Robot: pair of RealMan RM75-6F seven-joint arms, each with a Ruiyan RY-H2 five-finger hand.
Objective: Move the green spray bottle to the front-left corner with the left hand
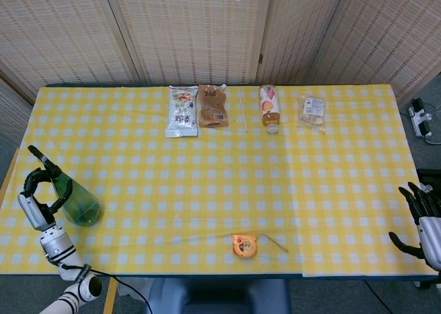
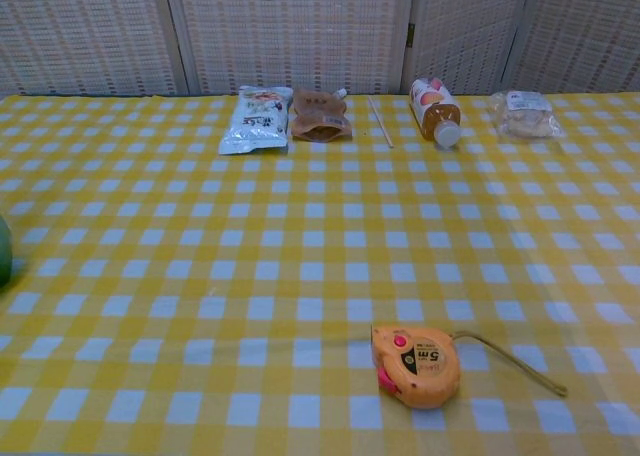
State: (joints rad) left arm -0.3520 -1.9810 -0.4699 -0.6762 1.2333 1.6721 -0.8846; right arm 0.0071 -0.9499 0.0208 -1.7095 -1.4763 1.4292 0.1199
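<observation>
The green spray bottle (image 1: pixel 79 202) stands on the yellow checked tablecloth (image 1: pixel 207 183) near the front-left corner. Its black nozzle points up and to the left. My left hand (image 1: pixel 36 198) holds it from the left, fingers curled round its upper part. In the chest view only a green sliver of the bottle (image 2: pixel 3 251) shows at the left edge, and neither hand shows there. My right hand (image 1: pixel 422 221) hangs over the table's right edge with fingers spread and nothing in it.
Along the far edge lie a white snack packet (image 1: pixel 182 111), a brown pouch (image 1: pixel 213 106), a thin stick (image 1: pixel 242 110), a drink bottle (image 1: pixel 269 108) on its side and a clear bag (image 1: pixel 313 110). An orange tape measure (image 1: pixel 243 245) sits near the front edge.
</observation>
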